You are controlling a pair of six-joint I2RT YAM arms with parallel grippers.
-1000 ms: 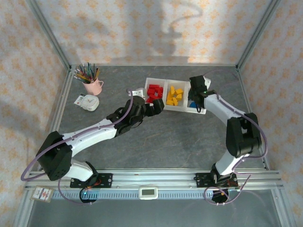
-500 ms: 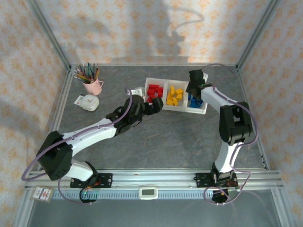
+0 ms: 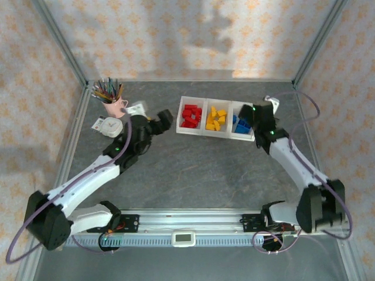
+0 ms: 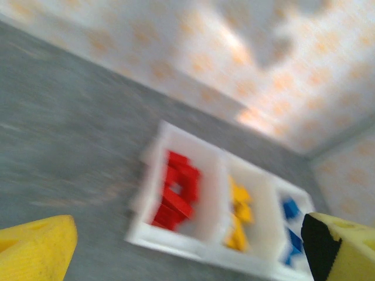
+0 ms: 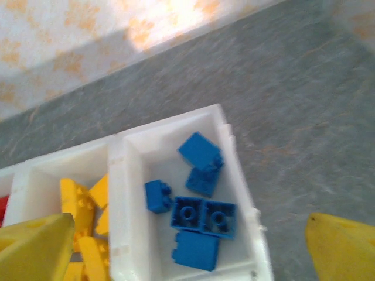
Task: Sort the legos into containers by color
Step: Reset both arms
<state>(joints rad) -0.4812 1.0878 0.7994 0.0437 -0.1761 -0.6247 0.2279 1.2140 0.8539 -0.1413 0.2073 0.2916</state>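
On a grey stone-patterned worktop walled in floral paper, both arms had drawn back from the containers. A second before, the left pincer had hung at the red bin and the right pincer over the blue one with its jaws about a third open. Now both stood spread wide and carried nothing, the right apparently having let a brick go. The tray of three joined white bins lay well ahead of the left pincer and just below and in front of the right. Every one of the legos in sight sat with its own colour: red in the bin nearest the left pincer, yellow in the middle, and about five blue under the right. The sorting looked finished, or very nearly so.
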